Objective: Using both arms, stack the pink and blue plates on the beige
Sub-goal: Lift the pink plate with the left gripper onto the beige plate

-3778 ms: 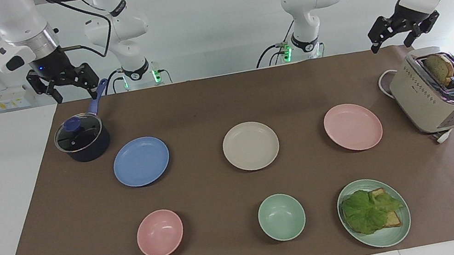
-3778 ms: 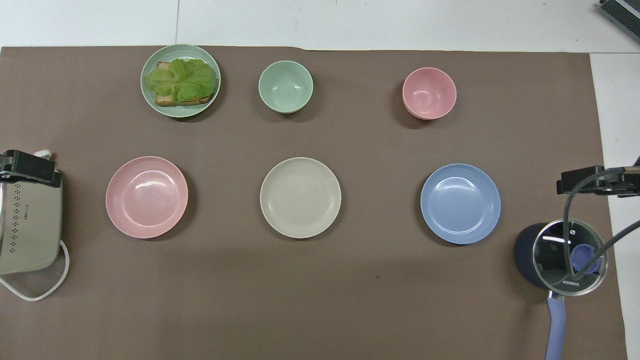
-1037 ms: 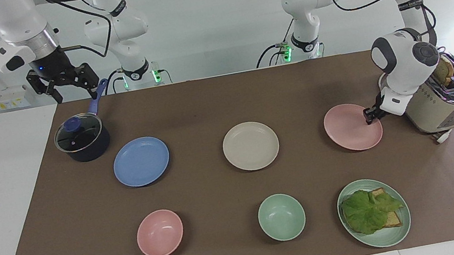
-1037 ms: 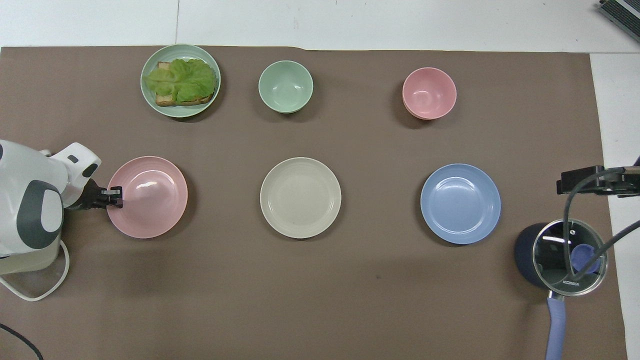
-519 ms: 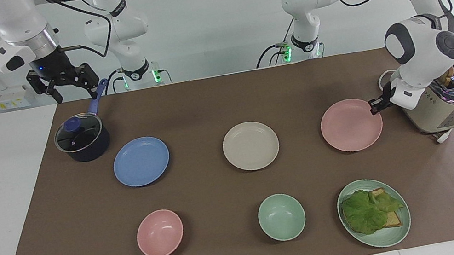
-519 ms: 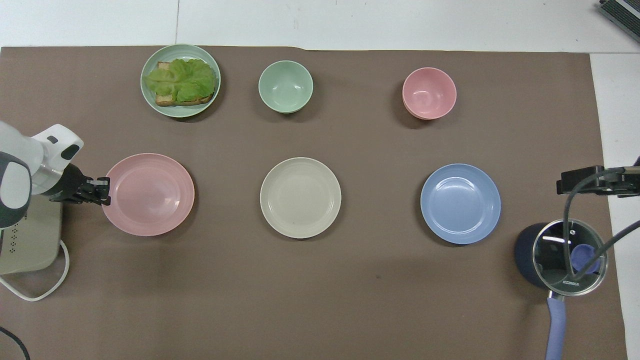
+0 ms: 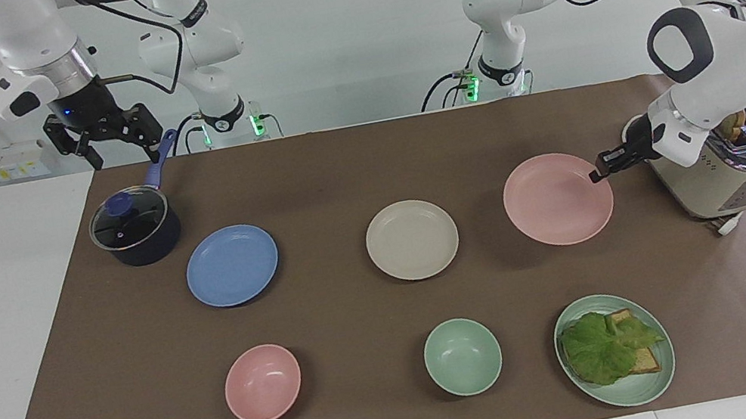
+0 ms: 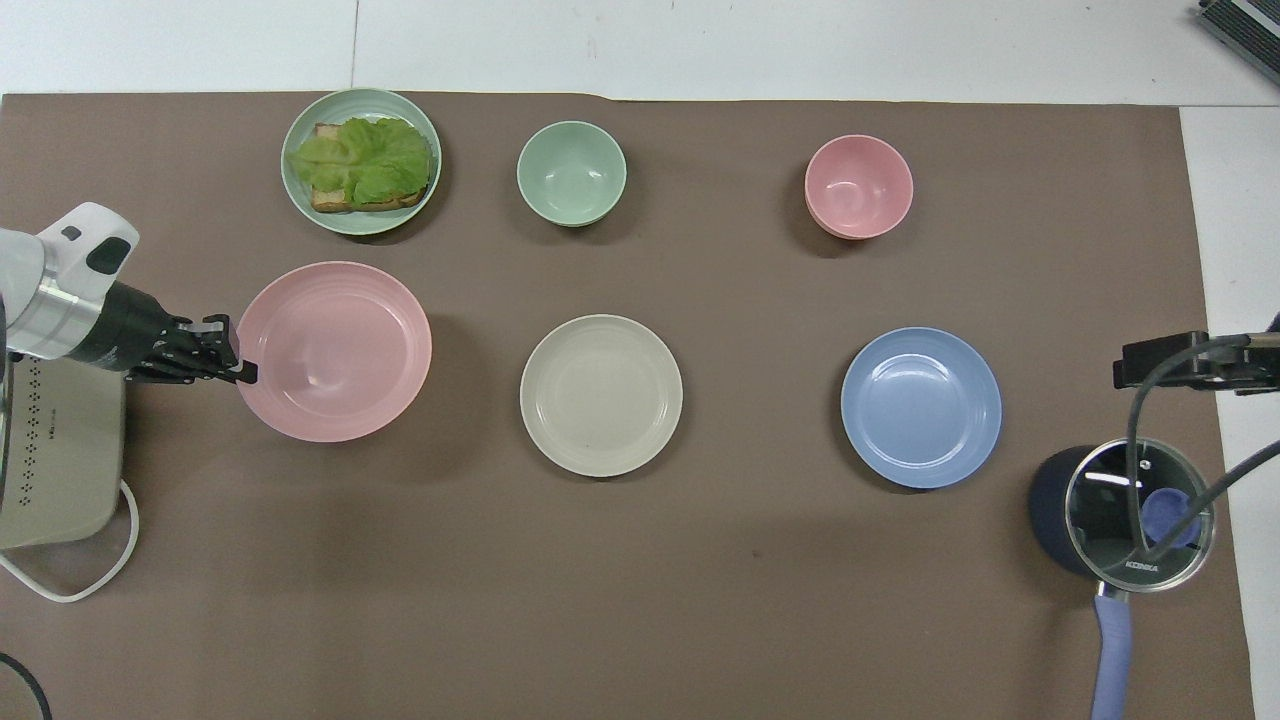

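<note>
Pink plate (image 7: 557, 199), one of three task plates, hangs lifted over the tabletop (image 7: 335, 170), rim pinched in the left gripper (image 7: 596, 176) fingers, next needing carriage onto the single beige plate (image 7: 412, 239), while one blue plate (image 7: 232, 265) awaits the waiting right gripper (image 7: 108, 137), fingers spread.

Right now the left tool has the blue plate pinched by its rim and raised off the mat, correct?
Not the blue plate; it lies untouched on the mat. The left tool pinches the pink plate by its rim, raised off the mat, as its shadow in the facing view shows.
</note>
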Controlling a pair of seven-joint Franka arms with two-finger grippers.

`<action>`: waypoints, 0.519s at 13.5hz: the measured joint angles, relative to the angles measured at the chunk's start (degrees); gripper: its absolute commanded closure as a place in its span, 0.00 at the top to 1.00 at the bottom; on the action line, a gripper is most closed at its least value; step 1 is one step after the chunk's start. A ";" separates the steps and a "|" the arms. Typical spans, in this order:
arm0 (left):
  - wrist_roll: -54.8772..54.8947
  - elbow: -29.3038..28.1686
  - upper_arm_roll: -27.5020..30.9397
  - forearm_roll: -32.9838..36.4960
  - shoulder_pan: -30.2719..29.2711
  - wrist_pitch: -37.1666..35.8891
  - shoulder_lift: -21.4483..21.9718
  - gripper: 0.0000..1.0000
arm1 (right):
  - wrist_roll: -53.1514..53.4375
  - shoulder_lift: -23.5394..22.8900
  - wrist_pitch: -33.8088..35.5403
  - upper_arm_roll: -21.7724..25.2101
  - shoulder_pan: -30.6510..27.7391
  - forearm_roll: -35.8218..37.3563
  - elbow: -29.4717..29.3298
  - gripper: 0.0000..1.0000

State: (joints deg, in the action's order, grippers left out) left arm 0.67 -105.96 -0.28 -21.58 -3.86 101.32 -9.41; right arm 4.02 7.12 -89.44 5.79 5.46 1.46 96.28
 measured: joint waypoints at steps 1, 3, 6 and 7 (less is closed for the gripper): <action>-0.20 -0.16 -0.28 -1.86 0.85 0.19 0.01 0.00 | 0.00 0.00 0.00 0.00 0.00 0.00 0.00 1.00; -2.81 -1.38 -0.48 -4.82 4.57 2.79 0.32 0.00 | 0.00 0.00 0.00 0.00 0.00 0.00 0.00 1.00; -11.36 -3.53 -0.70 -5.68 12.71 8.66 1.09 0.00 | 0.00 0.00 0.00 0.00 0.00 0.00 0.00 1.00; -13.99 -4.12 -0.74 -5.83 15.35 10.40 1.39 0.00 | 0.00 0.00 0.00 0.00 0.00 0.00 0.00 1.00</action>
State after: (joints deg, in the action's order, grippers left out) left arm -13.31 -110.09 -1.02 -27.41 11.49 111.72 -8.02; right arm 4.02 7.12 -89.44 5.79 5.46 1.46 96.28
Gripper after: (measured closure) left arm 0.947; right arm 0.000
